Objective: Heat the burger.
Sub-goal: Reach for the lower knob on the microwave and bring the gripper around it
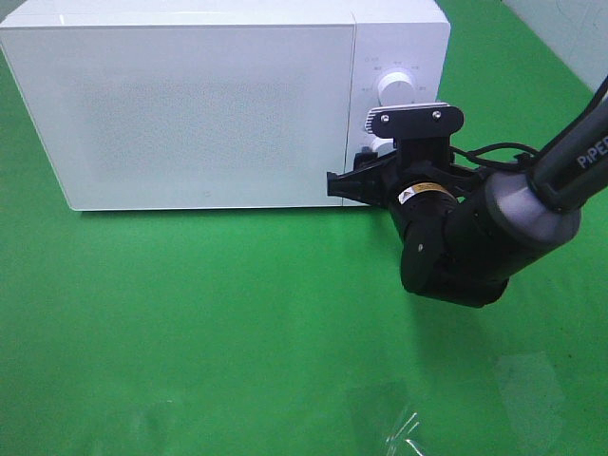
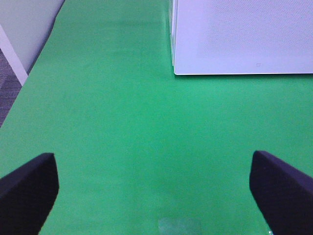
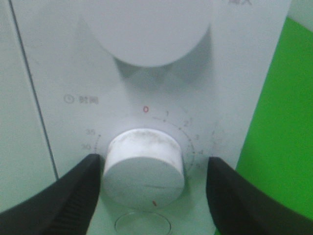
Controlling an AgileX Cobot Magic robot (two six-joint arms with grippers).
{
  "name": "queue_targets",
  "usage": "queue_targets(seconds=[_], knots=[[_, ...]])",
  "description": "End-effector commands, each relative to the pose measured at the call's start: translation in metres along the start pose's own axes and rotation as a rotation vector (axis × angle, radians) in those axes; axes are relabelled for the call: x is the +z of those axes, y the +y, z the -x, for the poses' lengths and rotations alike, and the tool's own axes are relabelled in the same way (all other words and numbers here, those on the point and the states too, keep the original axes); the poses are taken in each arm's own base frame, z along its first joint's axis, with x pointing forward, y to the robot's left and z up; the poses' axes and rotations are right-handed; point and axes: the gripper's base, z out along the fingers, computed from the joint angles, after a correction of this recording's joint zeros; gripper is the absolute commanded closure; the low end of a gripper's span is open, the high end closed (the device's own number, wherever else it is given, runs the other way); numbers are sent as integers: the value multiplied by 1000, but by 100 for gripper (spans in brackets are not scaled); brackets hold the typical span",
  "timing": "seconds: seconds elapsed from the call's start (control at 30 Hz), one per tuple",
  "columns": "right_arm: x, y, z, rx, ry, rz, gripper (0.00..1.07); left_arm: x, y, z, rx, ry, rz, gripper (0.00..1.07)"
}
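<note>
A boxy white microwave oven stands with its door shut on a green mat as the robot's black right arm, lettered "PiPER" on its upper link and carrying a small yellow warning label whose text is too small to read, reaches to the control panel. Around the round white lower timer knob the panel's printed scale reads a red "0" at the top, then "1" and "2" running clockwise, with "30" and "35" on the other side. A clock symbol with two small Chinese characters sits above it, and a small red mark shows on the knob's lower rim. A larger round white upper knob fills the panel above, blurred. The right gripper brackets the timer knob with its jaws parted wider than the knob: one black finger lies against the knob's edge, the other stands just clear, so nothing is clamped. The left gripper hangs over bare mat near the oven's front corner, jaws spread wide and holding nothing. The burger appears in none of the three views
</note>
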Motion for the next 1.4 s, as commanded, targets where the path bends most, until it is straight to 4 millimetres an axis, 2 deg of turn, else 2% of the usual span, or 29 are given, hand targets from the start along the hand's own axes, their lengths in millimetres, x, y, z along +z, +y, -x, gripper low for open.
queue_targets(seconds=[0.03, 0.23, 0.3, 0.37, 0.4, 0.43, 0.47, 0.53, 0.7, 0.93, 1.0, 1.03, 1.07, 1.1, 1.13, 1.23, 1.3, 1.4], knots=[[1, 11, 16, -13, -102, 38, 48, -3, 0, 0, -7, -36, 3, 8], [0, 11, 17, -8, -111, 27, 48, -3, 0, 0, -7, -36, 3, 8], [0, 11, 16, -7, -111, 25, 51, -3, 0, 0, -7, -36, 3, 8], [0, 11, 15, -7, -97, 28, 74, -3, 0, 0, -7, -36, 3, 8], [0, 11, 15, -7, -97, 28, 74, -3, 0, 0, -7, -36, 3, 8], [0, 11, 15, -7, -97, 29, 82, -3, 0, 0, -7, -36, 3, 8], [0, 11, 15, -7, -97, 29, 82, -3, 0, 0, -7, -36, 3, 8], [0, 11, 15, -5, -98, 34, 106, -3, 0, 0, -7, -36, 3, 8], [0, 12, 15, 33, -98, 38, 107, -3, 0, 0, -7, -36, 3, 8], [0, 17, 16, 246, -99, 105, 107, -3, 0, 0, -7, -36, 3, 8], [0, 19, 16, 383, -84, 134, 107, -3, 0, 0, -7, -36, 3, 8], [0, 19, 16, 383, -84, 134, 107, -3, 0, 0, -7, -36, 3, 8], [0, 21, 16, 479, -67, 161, 107, -3, 0, 0, -7, -36, 3, 8], [0, 21, 16, 479, -67, 161, 107, -3, 0, 0, -7, -36, 3, 8], [-1, 23, 16, 591, -52, 191, 107, -3, 0, 0, -7, -36, 3, 8], [-1, 24, 16, 633, -47, 205, 107, -3, 0, 0, -7, -36, 3, 8], [-2, 28, 17, 841, -20, 260, 107, -3, 0, 0, -7, -36, 3, 8], [-2, 30, 18, 921, -3, 283, 107, -3, 0, 0, -7, -36, 3, 8]])
